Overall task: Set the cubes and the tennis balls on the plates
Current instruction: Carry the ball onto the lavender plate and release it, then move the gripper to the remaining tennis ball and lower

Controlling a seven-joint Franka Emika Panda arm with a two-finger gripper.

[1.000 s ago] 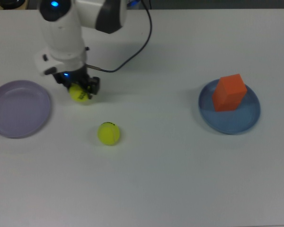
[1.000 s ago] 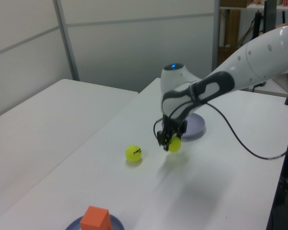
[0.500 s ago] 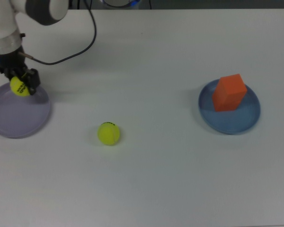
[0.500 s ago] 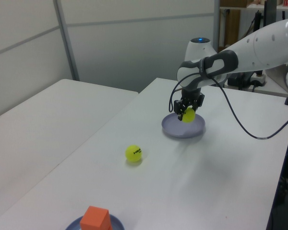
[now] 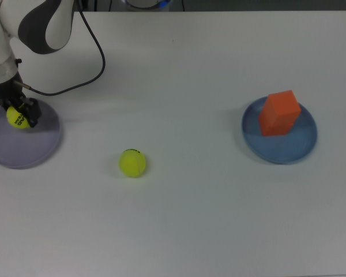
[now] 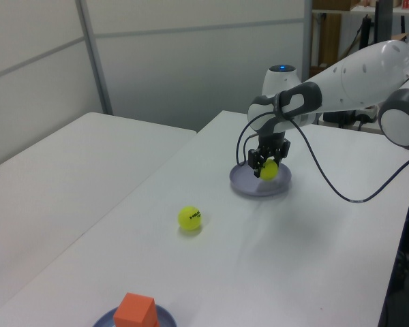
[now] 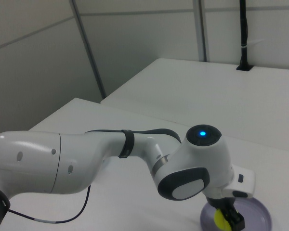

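My gripper (image 5: 17, 116) is shut on a yellow-green tennis ball (image 5: 15, 116) just over the lavender plate (image 5: 29, 145) at the top view's left. The same ball (image 6: 268, 169) hangs low above that plate (image 6: 249, 189) in the left view, and the right view shows the ball (image 7: 221, 219) under my wrist over the plate (image 7: 257, 216). A second tennis ball (image 5: 132, 163) lies loose on the table, also seen as a ball (image 6: 190, 218) in the left view. One orange cube (image 5: 279, 113) rests on the blue plate (image 5: 294, 149) at the top view's right.
A black cable (image 5: 86, 63) trails from my arm across the white table (image 5: 190, 219). The arm's white body (image 7: 86, 161) fills much of the right view. Grey partition walls (image 6: 191, 61) stand behind the table in the left view.
My gripper carried the tennis ball from the table beside the lavender plate leftward in the top view, then lowered it closer to the plate's surface. The other ball and cube stayed put.
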